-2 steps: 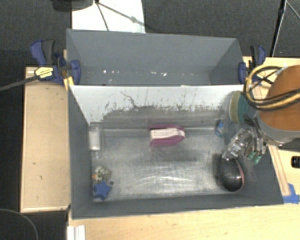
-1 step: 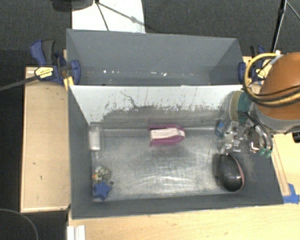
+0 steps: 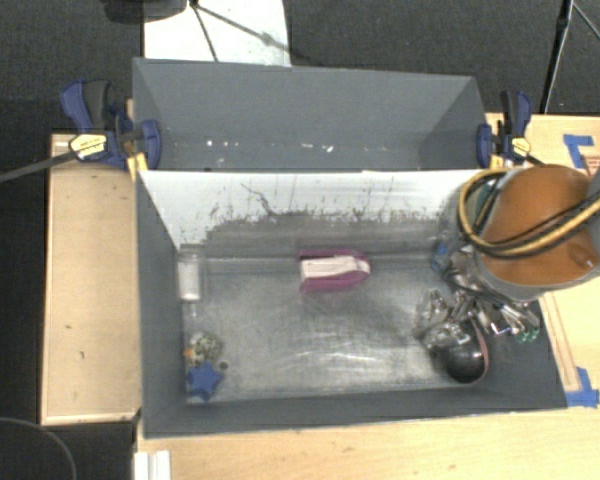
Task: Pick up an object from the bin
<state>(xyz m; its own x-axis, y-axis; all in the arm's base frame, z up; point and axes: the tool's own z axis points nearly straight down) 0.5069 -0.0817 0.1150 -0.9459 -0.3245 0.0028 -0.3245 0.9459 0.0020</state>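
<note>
Off to the lower right of the purple-and-white block, the arm is down in the bin corner.
Orange-covered wrist leans in from the right, with the gripper low against a dark rounded lump. Can't tell if the jaws are open or closed. Clear tube and blue bit sit well left of the block.

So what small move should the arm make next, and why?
Probably ease down and across onto the dark rounded thing in the bin's near right corner: the gripper sits just beside it, while the purple-and-white piece lies well off.
</note>
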